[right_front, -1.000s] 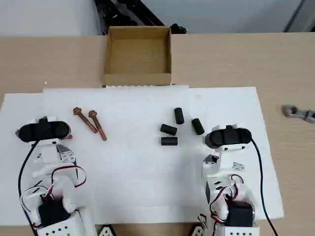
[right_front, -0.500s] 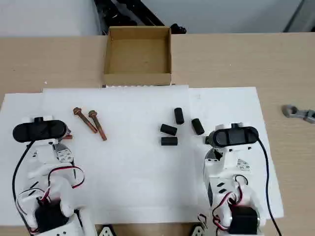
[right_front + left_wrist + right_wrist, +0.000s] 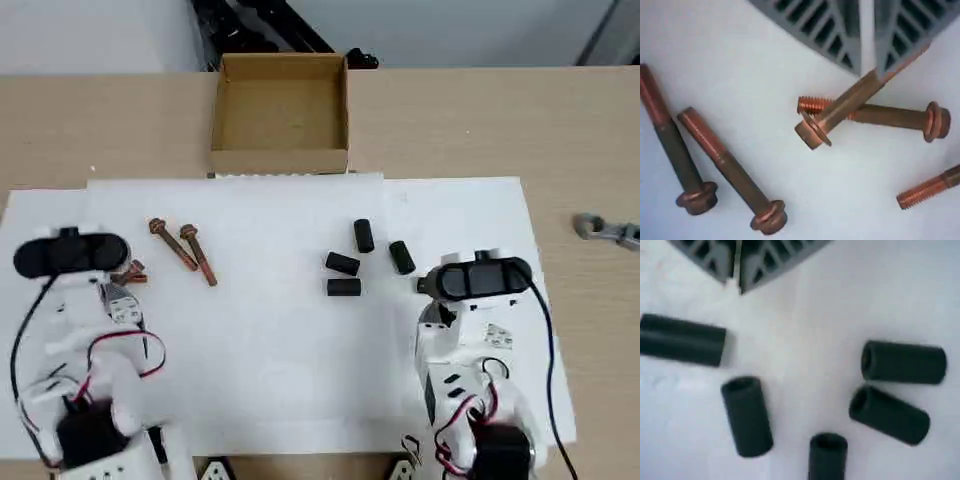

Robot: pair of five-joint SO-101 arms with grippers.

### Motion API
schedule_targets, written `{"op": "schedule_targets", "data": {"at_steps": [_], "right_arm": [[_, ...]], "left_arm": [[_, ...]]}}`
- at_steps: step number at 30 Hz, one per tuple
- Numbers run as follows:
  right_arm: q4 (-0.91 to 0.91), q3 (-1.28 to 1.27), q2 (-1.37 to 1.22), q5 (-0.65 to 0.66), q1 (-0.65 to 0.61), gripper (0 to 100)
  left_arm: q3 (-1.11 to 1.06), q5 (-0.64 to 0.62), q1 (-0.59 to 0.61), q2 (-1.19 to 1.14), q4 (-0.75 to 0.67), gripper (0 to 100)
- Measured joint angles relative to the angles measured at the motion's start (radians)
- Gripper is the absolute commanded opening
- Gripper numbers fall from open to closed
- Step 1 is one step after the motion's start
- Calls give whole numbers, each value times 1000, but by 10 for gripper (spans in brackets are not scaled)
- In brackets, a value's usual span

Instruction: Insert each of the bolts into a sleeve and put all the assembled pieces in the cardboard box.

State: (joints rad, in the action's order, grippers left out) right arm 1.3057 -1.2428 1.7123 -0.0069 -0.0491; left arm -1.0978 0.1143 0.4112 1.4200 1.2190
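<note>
My left gripper (image 3: pixel 867 70) is shut on nothing, above a copper bolt (image 3: pixel 840 110) that lies across another bolt (image 3: pixel 890 116) on the white sheet. Several more bolts lie loose around it, two of them (image 3: pixel 172 243) (image 3: pixel 198 254) side by side right of the left arm (image 3: pixel 70 256). Loose bolts peek out beside that arm. Black sleeves (image 3: pixel 363 236) (image 3: pixel 343 287) lie scattered left of the right arm (image 3: pixel 478 277). My right gripper (image 3: pixel 737 282) is shut on nothing, close to one sleeve (image 3: pixel 682 340), with others (image 3: pixel 747 415) (image 3: pixel 902 362) farther off.
The open cardboard box (image 3: pixel 280 160) stands at the back centre, just beyond the white sheet (image 3: pixel 280 330). A metal wrench (image 3: pixel 605 230) lies on the bare wood at the far right. The sheet between the two arms holds copper bolts and black sleeves.
The left arm has shifted slightly to the left, and more of the copper bolts now shows beside it. The right arm has shifted slightly right and toward the front edge.
</note>
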Motion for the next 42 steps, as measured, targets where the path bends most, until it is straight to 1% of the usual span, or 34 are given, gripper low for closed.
{"op": "schedule_targets", "data": {"at_steps": [3, 6, 9, 11, 18, 23, 28, 30, 33, 37, 42], "right_arm": [[0, 109, -143, -6, 0, 3], [0, 221, -318, -49, -2, 3], [0, 304, -477, -71, 0, 3], [0, 334, -535, -74, 0, 3], [-2, 354, -582, -74, -2, 3], [-2, 354, -591, -74, -3, 3], [-2, 354, -592, -74, -106, 3], [-2, 358, -609, -74, -129, 3], [2, 413, -678, -74, -133, 3], [58, 543, -806, -74, -140, 3], [153, 730, -898, -74, -140, 3]], "left_arm": [[97, 0, 0, -161, 0, 11], [172, 0, 0, -288, 0, 11], [218, 0, 0, -338, 0, 11], [233, 0, 0, -347, 0, 11], [235, 0, 0, -354, 0, 12], [242, 0, 0, -396, 37, 11], [318, 0, 0, -534, 37, 11], [362, 0, 0, -591, 37, 11], [434, -15, 0, -671, 68, 11], [519, -57, 0, -758, 133, 11], [572, -66, 0, -787, 226, 14]]}}
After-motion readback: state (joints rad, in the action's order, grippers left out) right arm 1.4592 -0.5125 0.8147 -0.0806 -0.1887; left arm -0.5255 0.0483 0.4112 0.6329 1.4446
